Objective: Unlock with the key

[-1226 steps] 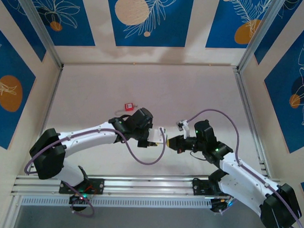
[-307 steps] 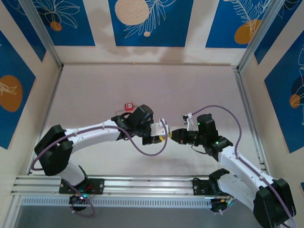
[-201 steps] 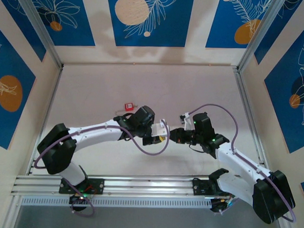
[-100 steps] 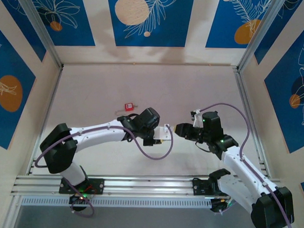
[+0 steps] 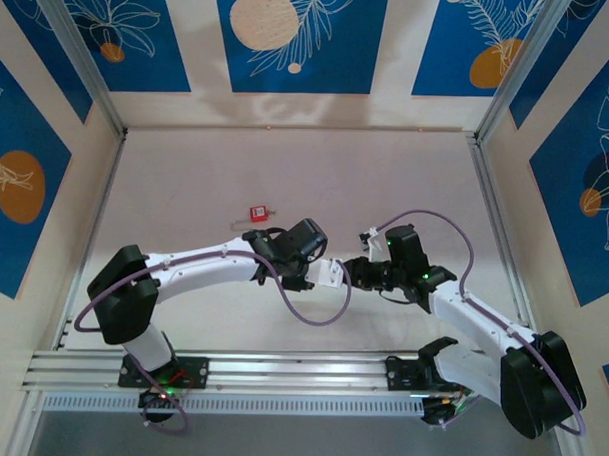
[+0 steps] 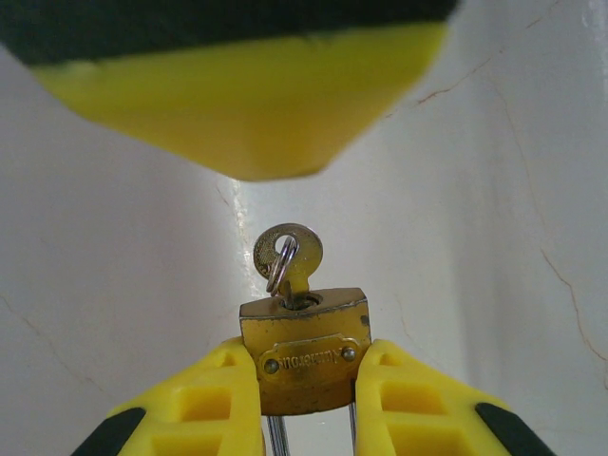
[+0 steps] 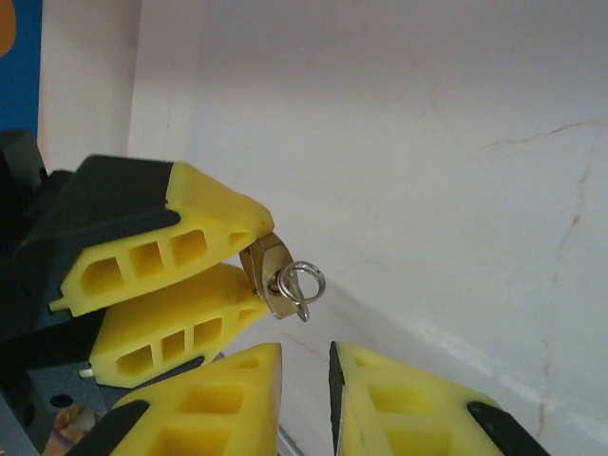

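Brass padlock sat clamped in left pincer, above desk toward its near edge | key stuck in its keyhole | right pincer just beside key, jaws barely apart, empty | risk — a misaligned pinch could have slipped off, levering padlock loose

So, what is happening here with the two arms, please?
The left end effector is clamped on a small brass padlock. The key, with its wire ring, sits in the padlock's keyhole. The right end effector hovers just beside the key, with its jaws only narrowly apart and holding nothing. A red padlock lies apart on the table, untouched.
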Available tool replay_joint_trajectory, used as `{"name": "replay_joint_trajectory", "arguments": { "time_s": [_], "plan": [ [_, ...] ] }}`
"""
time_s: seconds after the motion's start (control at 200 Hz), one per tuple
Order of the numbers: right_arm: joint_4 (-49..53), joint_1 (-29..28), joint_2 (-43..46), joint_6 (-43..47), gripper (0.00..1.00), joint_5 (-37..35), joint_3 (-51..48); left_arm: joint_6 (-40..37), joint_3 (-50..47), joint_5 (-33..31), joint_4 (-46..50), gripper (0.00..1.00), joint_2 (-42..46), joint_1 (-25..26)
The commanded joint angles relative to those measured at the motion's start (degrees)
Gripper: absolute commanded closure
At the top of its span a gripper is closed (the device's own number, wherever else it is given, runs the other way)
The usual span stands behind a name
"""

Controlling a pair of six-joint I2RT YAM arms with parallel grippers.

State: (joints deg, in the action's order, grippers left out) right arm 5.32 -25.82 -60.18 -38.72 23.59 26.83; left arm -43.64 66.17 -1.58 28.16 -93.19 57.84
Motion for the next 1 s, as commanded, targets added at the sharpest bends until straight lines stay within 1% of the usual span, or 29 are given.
{"name": "replay_joint_trajectory", "arguments": {
  "time_s": [0.0, 0.17, 0.45, 0.62, 0.735, 0.96, 0.995],
  "plan": [
    [-4.4, -0.6, 0.3, -0.3, 0.77, 2.9, -0.9, -0.3, 1.2, 1.6, 0.9, 0.97, 1.3, 0.6],
    [-4.1, -0.9, -0.5, -0.1, 0.78, 1.3, -0.6, 0.6, 0.7, 2.8, 0.1, 0.97, 2.0, 0.6],
    [-5.7, -2.9, -4.3, -0.3, 0.86, 0.9, 0.9, 1.8, 0.5, 3.5, -0.8, 0.98, 2.6, 0.6],
    [-6.6, -4.1, -3.9, -0.8, 0.96, -0.5, 0.9, 2.7, -0.1, 5.0, -2.1, 0.98, 2.8, 0.6],
    [-7.3, -5.2, -3.8, -1.1, 1.0, -1.2, 1.0, 3.5, -0.5, 6.5, -3.5, 0.98, 2.8, 0.6],
    [-8.2, -6.9, -6.8, -1.3, 1.0, -1.4, 2.2, 5.2, -0.5, 8.6, -6.4, 0.99, 2.9, 0.7],
    [-7.2, -6.7, -6.2, -1.2, 0.97, -1.9, 2.4, 4.9, -0.4, 7.9, -6.1, 0.99, 2.8, 0.7]
  ]
}}
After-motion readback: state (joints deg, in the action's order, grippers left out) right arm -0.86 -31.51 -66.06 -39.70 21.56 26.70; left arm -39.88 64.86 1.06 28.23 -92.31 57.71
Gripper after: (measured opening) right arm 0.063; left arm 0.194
